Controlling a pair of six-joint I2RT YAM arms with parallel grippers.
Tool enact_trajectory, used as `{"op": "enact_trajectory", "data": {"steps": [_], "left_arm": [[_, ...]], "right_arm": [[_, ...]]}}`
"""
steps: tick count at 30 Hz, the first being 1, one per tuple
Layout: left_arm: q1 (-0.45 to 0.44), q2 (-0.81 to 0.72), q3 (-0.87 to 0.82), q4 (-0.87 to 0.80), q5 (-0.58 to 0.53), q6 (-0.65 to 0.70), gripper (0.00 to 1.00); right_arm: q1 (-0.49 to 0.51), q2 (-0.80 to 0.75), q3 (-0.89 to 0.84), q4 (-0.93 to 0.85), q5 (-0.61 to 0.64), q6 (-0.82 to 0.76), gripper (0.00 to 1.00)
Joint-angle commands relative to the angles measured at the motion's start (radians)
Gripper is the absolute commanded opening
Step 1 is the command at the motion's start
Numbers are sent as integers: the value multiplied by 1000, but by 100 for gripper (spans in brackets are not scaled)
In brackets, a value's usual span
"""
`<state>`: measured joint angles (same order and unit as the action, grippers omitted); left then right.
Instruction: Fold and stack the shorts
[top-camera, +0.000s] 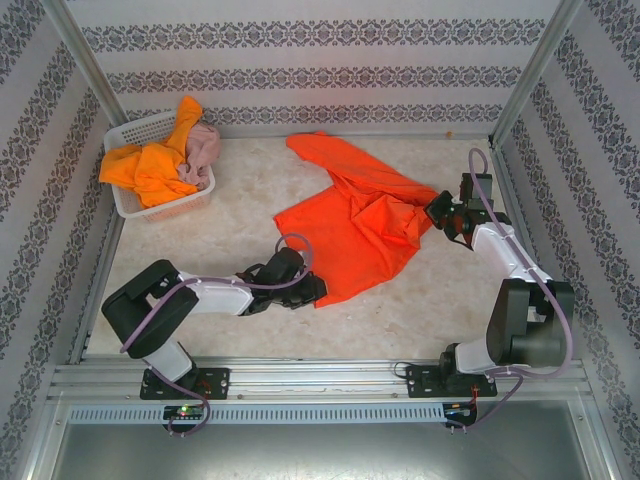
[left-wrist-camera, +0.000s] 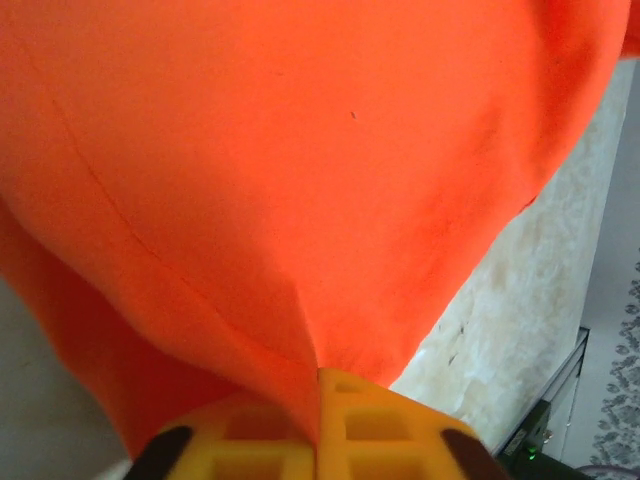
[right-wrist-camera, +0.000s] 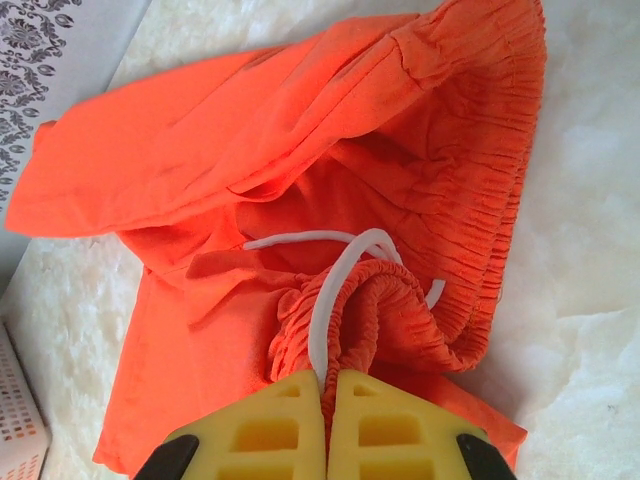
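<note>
Red-orange shorts (top-camera: 355, 215) lie spread and rumpled across the middle of the pale table (top-camera: 230, 235), one leg trailing off toward the back wall. Both arms have hold of them.

The left gripper (top-camera: 312, 290) sits low at the near left corner of the cloth. From its wrist camera, the yellow fingers (left-wrist-camera: 250, 430) are pressed together with a fold of the shorts (left-wrist-camera: 300, 170) pinched between them, and the fabric rises away from the grip in a smooth sheet.

The right gripper (top-camera: 440, 212) is at the right edge of the garment. Its wrist view shows its jaws closed on a bunched piece of the gathered waistband (right-wrist-camera: 400, 330), with a loop of white drawstring (right-wrist-camera: 335, 275) coming out right at the fingertips. The rest of the shorts (right-wrist-camera: 250, 130) fan out beyond it, with the elastic top curling open.

Well apart, in the far left corner, stands a white mesh basket (top-camera: 170, 207). Bright orange shorts (top-camera: 145, 170) are heaped in it and spill over the rim, one end sticking upward, and pink shorts (top-camera: 203, 150) are tucked beside them on the right.
</note>
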<state>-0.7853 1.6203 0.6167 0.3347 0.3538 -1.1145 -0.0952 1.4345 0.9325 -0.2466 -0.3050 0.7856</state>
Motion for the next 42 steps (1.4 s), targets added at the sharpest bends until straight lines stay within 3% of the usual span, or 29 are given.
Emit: {"op": "enact_trajectory", "data": {"steps": [1, 7, 12, 15, 19, 23, 28, 33, 35, 37, 40, 42], "left_arm": [[9, -51, 31, -12, -24, 40, 0], [127, -262, 78, -223, -24, 145, 0], [312, -432, 174, -421, 19, 246, 0], [415, -453, 303, -529, 35, 330, 0], [514, -349, 559, -633, 87, 429, 0], [615, -153, 901, -690, 147, 460, 0], [717, 150, 1477, -831, 171, 471, 0], [815, 516, 2333, -1045, 203, 404, 0], [868, 493, 2334, -922, 257, 296, 0], [888, 411, 2257, -880, 262, 313, 0], [875, 247, 2071, -879, 263, 442, 0], [866, 104, 1827, -809, 295, 482, 0]], "right_arm": [[-17, -23, -12, 4, -22, -3, 0], [-29, -68, 3, -17, -37, -1, 0], [-28, -116, 40, -35, -82, 9, 0], [-22, -128, 87, -33, -93, 10, 0], [9, -81, 227, -37, -103, -3, 0], [52, 26, 467, -45, -113, 6, 0], [96, 202, 870, -54, -149, 45, 0], [98, 354, 1317, -60, -257, 47, 0], [82, 366, 1416, -47, -286, 38, 0], [49, 353, 1433, -14, -318, 47, 0], [5, 304, 1318, 44, -378, 46, 0], [-5, 237, 1146, 97, -397, 8, 0]]}}
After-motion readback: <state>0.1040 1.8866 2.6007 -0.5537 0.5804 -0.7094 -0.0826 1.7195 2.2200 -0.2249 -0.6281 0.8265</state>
